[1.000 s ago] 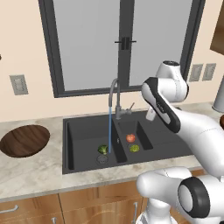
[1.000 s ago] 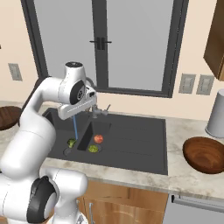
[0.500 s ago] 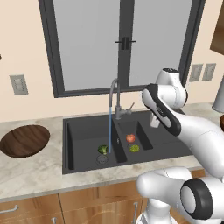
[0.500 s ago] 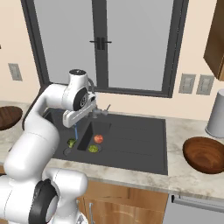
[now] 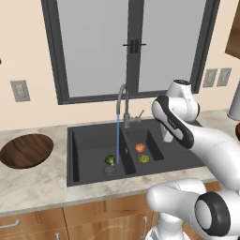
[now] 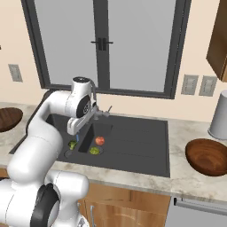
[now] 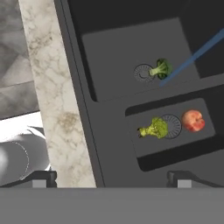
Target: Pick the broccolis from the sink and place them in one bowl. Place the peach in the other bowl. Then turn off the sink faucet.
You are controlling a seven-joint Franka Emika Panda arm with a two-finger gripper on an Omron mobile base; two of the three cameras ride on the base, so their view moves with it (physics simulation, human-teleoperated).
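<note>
In the hand view the gripper (image 7: 111,177) looks down on the black sink (image 7: 109,127), its two dark fingertips (image 7: 43,177) standing wide apart at the bottom edge, jaws open and holding nothing. One broccoli (image 7: 154,128) lies in the nearer basin at about 1 o'clock from the midpoint between the jaws, touching the rim of that basin's round drain (image 7: 170,126); the peach (image 7: 193,120) sits just beside the same drain on its far side, at about 2 o'clock. The second broccoli (image 7: 161,68) lies in the farther basin at about 1 o'clock, higher in the view, against its own drain, with the blue water stream (image 7: 197,54) slanting in close by it. All three lie well apart from the fingertips.

In the left base view the faucet (image 5: 123,105) runs water into the left basin, and a brown wooden bowl (image 5: 26,150) rests on the counter at 9 o'clock from the sink. In the right base view the other bowl (image 6: 207,156) sits on the counter at 3 o'clock from the sink.

Compared with a second ago, the arm's wrist has swung lower and closer over the sink, while the broccolis, peach, bowls and running water are unchanged
</note>
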